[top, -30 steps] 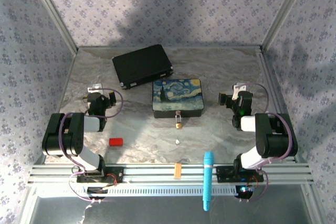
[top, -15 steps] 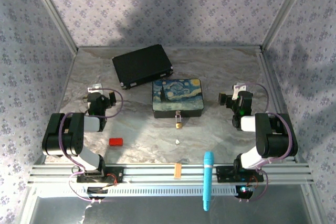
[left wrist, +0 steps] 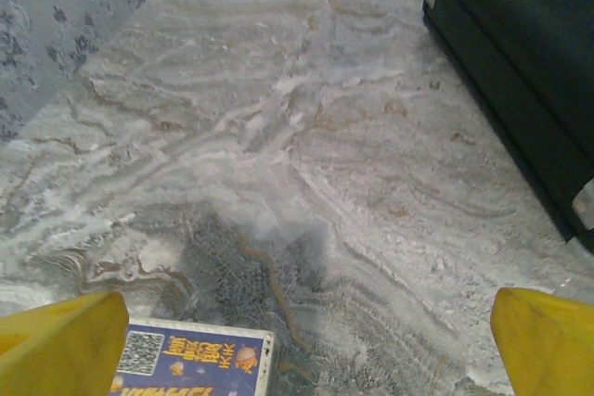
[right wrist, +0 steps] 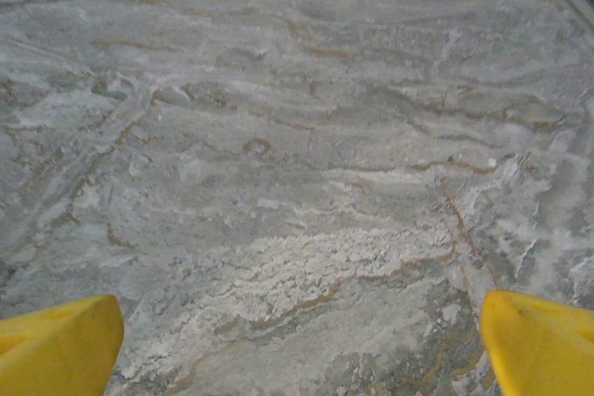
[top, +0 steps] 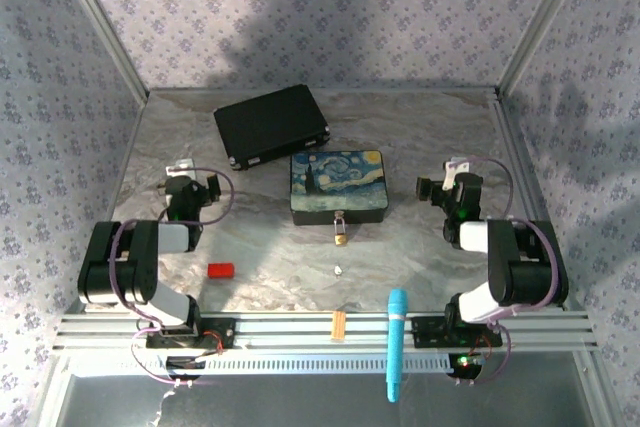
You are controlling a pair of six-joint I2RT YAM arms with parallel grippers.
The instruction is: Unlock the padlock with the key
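Observation:
The tiny brass padlock hangs at the front edge of the painted starry-night box, its shackle toward the box. The small silvery key lies loose on the marble a little nearer than the padlock. My left gripper rests far to the left of both, and its yellow fingers stand wide open over marble with a blue printed card on it. My right gripper rests to the right of the box. Its yellow fingers are also spread wide, with nothing between them.
A black case lies at the back left, and its side shows in the left wrist view. A blue printed card sits under the left gripper. A red block, an orange-tan strip and a cyan tool lie near the front rail.

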